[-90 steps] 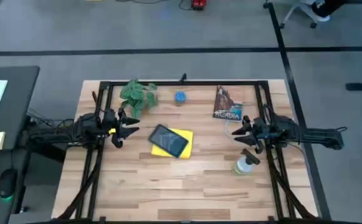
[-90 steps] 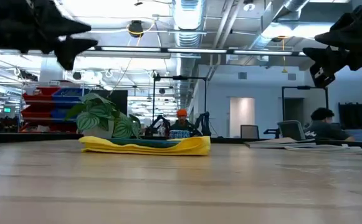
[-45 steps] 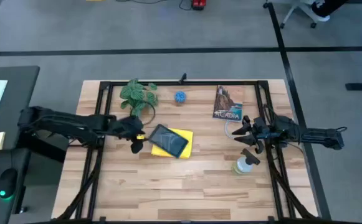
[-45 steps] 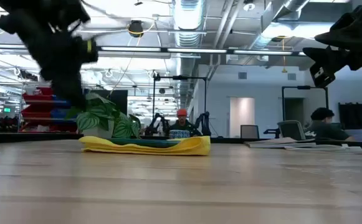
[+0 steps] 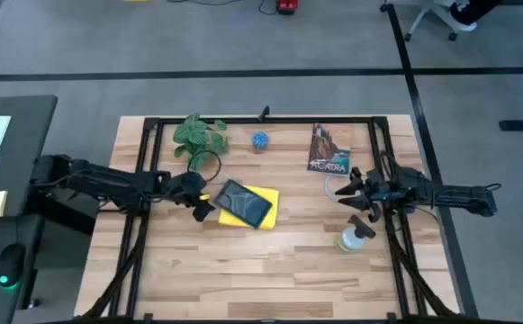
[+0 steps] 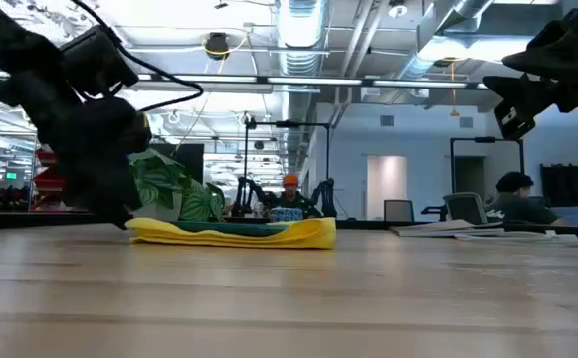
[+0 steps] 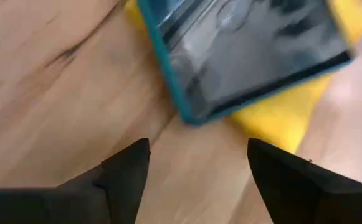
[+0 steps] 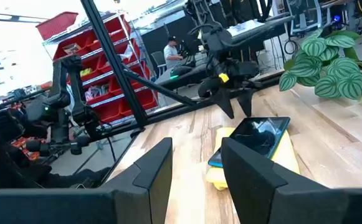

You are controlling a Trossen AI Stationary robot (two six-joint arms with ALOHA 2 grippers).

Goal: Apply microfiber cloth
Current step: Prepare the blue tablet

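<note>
The yellow microfiber cloth (image 5: 263, 212) lies flat on the wooden table, with a dark tablet in a teal case (image 5: 242, 202) resting on top of it. The left wrist view shows the tablet (image 7: 249, 50) and a bare yellow corner of the cloth (image 7: 279, 113). My left gripper (image 5: 204, 206) stands open, low over the table at the left end of cloth and tablet, and its fingers (image 7: 128, 168) hold nothing. My right gripper (image 5: 347, 193) hovers open at the right, well above the table, facing the tablet (image 8: 255, 138).
A potted plant (image 5: 198, 137), a small blue object (image 5: 260, 140) and a book (image 5: 329, 148) stand along the far side. A spray bottle (image 5: 354, 236) sits near my right gripper. Black frame rails (image 5: 261, 119) run along the far edge and both sides. Bare wood lies toward the near edge.
My left arm has reached out from the table's left edge toward the tablet and come down. Its open gripper is now low, beside the left end of the cloth. The cloth, the tablet and my right arm have stayed where they were.
</note>
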